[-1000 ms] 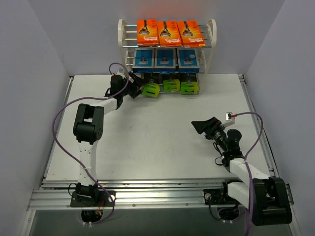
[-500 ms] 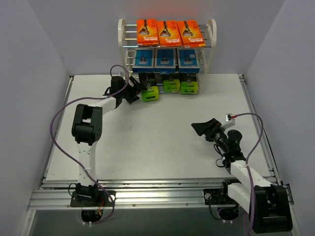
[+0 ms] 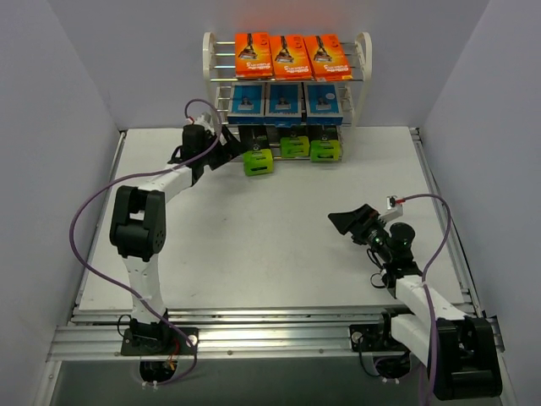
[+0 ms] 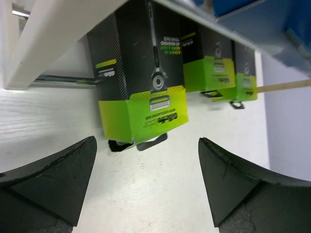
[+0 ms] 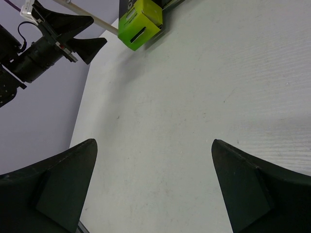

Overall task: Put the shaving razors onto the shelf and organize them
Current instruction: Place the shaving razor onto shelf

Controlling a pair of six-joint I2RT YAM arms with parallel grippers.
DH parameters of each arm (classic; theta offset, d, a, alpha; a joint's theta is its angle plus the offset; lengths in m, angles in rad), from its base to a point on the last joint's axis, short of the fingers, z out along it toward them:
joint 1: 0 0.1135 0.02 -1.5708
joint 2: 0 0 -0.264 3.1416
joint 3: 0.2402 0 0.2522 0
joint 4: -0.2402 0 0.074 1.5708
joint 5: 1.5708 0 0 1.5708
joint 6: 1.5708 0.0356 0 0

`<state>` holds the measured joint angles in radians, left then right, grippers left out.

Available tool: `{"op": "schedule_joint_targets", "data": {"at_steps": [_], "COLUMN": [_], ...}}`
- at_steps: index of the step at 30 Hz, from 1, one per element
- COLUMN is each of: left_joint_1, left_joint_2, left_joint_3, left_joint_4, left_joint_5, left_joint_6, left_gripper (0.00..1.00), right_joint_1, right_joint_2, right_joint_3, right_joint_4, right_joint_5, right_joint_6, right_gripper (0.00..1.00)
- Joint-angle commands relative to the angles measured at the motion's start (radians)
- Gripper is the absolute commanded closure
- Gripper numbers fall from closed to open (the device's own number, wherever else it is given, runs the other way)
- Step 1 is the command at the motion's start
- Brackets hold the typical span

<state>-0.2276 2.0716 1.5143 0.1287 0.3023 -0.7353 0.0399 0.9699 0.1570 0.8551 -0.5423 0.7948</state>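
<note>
The white shelf (image 3: 365,59) stands at the table's far edge. Three orange cards (image 3: 287,57) fill its top tier, three blue packs (image 3: 285,100) the middle tier. Three black-and-lime boxes sit at the bottom; the left one (image 3: 257,160) stands slightly forward of the other two (image 3: 309,148). It fills the left wrist view (image 4: 141,92), leaning under the white frame (image 4: 53,41). My left gripper (image 3: 226,149) (image 4: 146,182) is open and empty, just left of that box. My right gripper (image 3: 348,220) (image 5: 153,187) is open and empty over the table at the right.
The white table (image 3: 270,228) is walled by grey panels on both sides. A metal rail (image 3: 254,337) runs along the near edge by the arm bases. The left arm's purple cable (image 3: 84,211) loops over the table's left side.
The left gripper was already open beside the left lime box, which now stands upright at the shelf's bottom, and has drawn back to the left. The right arm barely moved.
</note>
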Motion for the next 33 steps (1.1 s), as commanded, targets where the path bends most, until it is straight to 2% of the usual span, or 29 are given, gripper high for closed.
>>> {"op": "schedule_joint_targets", "data": {"at_steps": [1,11,24,33], "left_joint_1": [-0.012,-0.073,-0.134,-0.148], "left_joint_2": [-0.048,-0.081,-0.028,0.025], "left_joint_3": [-0.045,-0.151,-0.085,-0.036], "left_joint_4": [0.029,0.104,0.077,0.092], "left_joint_5": [-0.011,-0.115,-0.354,-0.424], "left_joint_6": [0.148,0.404,0.507,0.511], "left_gripper": [0.06,0.06,0.06,0.06], "right_joint_1": [-0.006,-0.006,-0.008,-0.017], "right_joint_2": [0.012,0.088,0.116,0.161], "right_joint_3": [0.006,-0.011,-0.014,-0.013], "right_joint_4": [0.038,0.107,0.131,0.163], "right_joint_5": [-0.021,-0.019,-0.015,-0.019], "right_joint_6": [-0.025,-0.022,-0.042,-0.046], "right_gripper": [0.0,0.0,0.0,0.0]}}
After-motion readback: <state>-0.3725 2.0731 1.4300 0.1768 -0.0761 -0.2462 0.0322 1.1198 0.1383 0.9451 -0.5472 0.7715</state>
